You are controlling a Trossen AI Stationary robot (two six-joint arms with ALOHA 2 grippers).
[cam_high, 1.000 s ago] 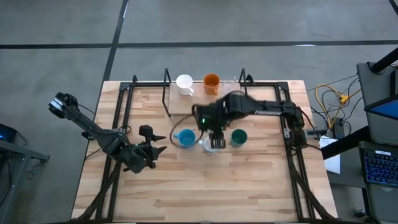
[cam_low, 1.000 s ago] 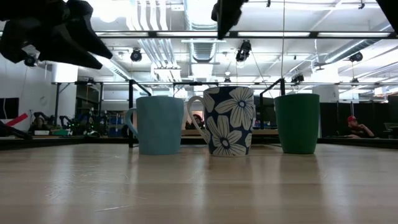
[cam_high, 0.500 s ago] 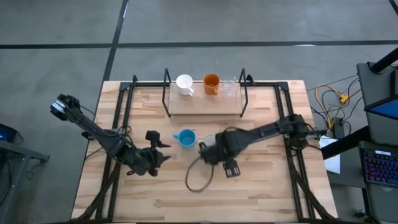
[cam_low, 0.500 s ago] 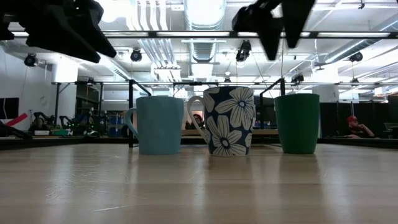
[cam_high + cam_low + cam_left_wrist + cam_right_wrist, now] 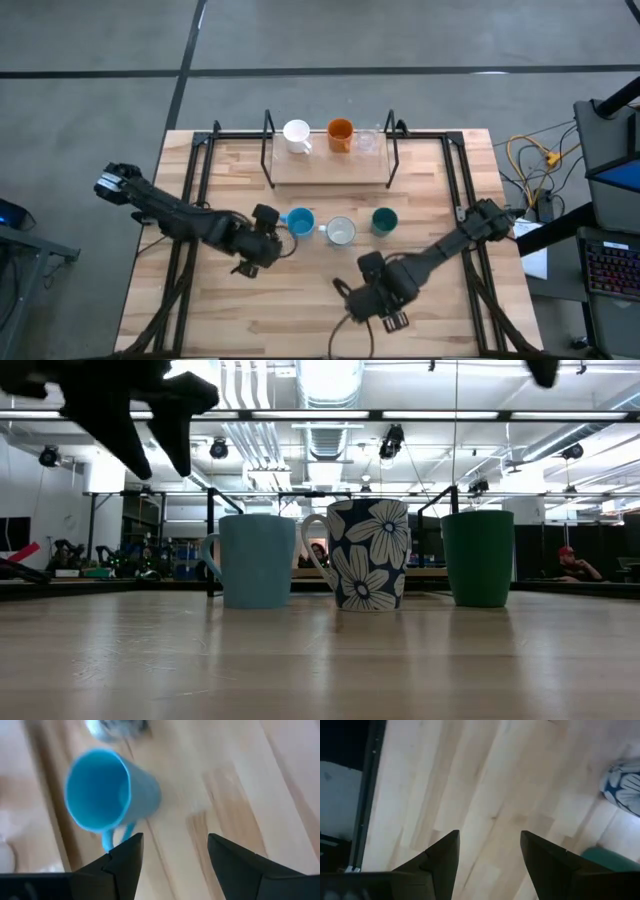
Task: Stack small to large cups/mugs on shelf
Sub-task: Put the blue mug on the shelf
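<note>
On the shelf (image 5: 330,168) at the table's far side stand a white mug (image 5: 296,134), an orange cup (image 5: 340,133) and a clear glass (image 5: 367,141). On the table in front of it a light blue mug (image 5: 299,222), a white mug with a dark flower pattern (image 5: 341,232) and a dark green cup (image 5: 384,220) stand upright in a row. My left gripper (image 5: 172,855) hangs open just left of and nearer than the blue mug (image 5: 107,795), above the table. My right gripper (image 5: 487,850) is open over bare table near the front edge, pointing down.
Black metal rod frames (image 5: 190,190) run along the table's left and right sides (image 5: 470,250). Cables and equipment lie beyond the right edge (image 5: 535,170). Bare tabletop (image 5: 300,310) stretches between the row of cups and the near edge.
My right gripper has left its place above the flowered mug and swung down toward the table's near edge. My left gripper has moved right and slightly down toward the blue mug, tipping further down. The cups have stayed where they were.
</note>
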